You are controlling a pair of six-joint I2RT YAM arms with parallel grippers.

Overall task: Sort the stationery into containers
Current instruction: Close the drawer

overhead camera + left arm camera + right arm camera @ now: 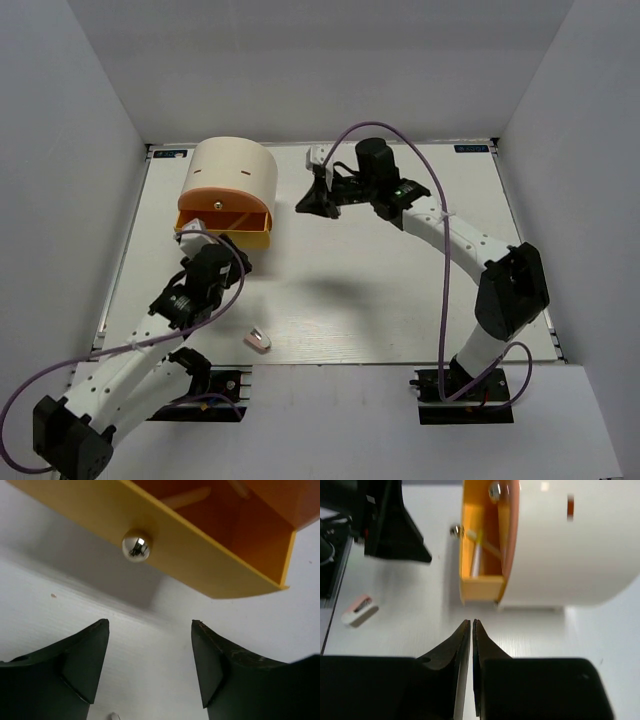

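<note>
white table (400, 300): bare surface spans the centre and right side, between the two arms.

large cream-beige cylindrical box (233, 170): stands at the far left, close to the far edge. its orange round face (222, 201) points toward the arm bases.

yellow-orange pull-out drawer (225, 225): open, drawn out toward the near edge, long axis running left to right. thin pale pens (476, 555) lie inside; one runs along the drawer's length, another sits tilted across it. a small chrome knob (136, 546) sits on the drawer front.

left gripper (150, 665): released, jaws wide apart with nothing between them, just in front of the drawer front and apart from the knob.

right gripper (471, 635): clenched, fingers pressed nearly together on nothing, raised above the table to the right of the box, well apart from it.

small pink-white stapler (259, 341): lies flat just inside the near edge, near the left arm, long axis diagonal, with open table on its far and right sides.
</note>
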